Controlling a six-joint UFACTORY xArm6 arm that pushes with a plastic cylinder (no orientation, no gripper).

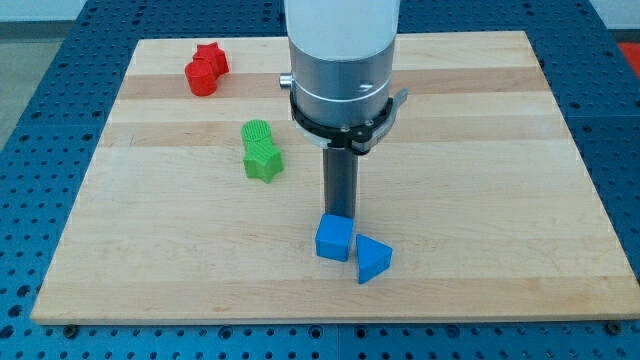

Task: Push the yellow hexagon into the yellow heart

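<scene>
No yellow hexagon and no yellow heart show in the camera view; the wide arm body (341, 60) covers part of the board's top middle. My tip (338, 214) stands on the board just above a blue cube (334, 238), touching it or nearly so. A blue triangular block (373, 259) lies right of the cube, nearly touching it.
A green round block (257, 133) and a green star (264, 162) sit together left of the rod. A red star (211, 58) and a red round block (200, 78) sit at the top left. The wooden board (480, 200) lies on a blue perforated table.
</scene>
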